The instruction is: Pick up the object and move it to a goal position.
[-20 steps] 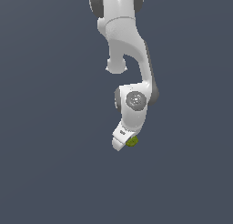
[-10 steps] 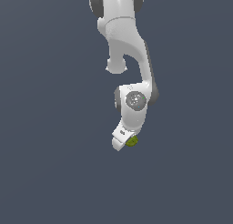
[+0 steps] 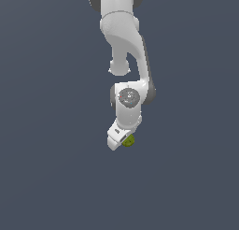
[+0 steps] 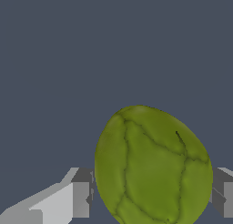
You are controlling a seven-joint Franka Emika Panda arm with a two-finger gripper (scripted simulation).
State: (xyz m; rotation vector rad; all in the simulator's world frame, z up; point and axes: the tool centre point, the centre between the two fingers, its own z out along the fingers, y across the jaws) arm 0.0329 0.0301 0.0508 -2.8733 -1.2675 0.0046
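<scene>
The object is an olive-green lumpy blob with dark crease lines. In the wrist view it fills the space between my two fingers, which touch it on both sides. In the exterior view only a small green part of the object shows beside the white hand. My gripper is shut on it and hangs below the white arm, near the middle of the exterior view. The fingertips themselves are hidden by the hand in the exterior view.
Plain dark grey-blue background fills both views. No goal marker, table edge or other object shows.
</scene>
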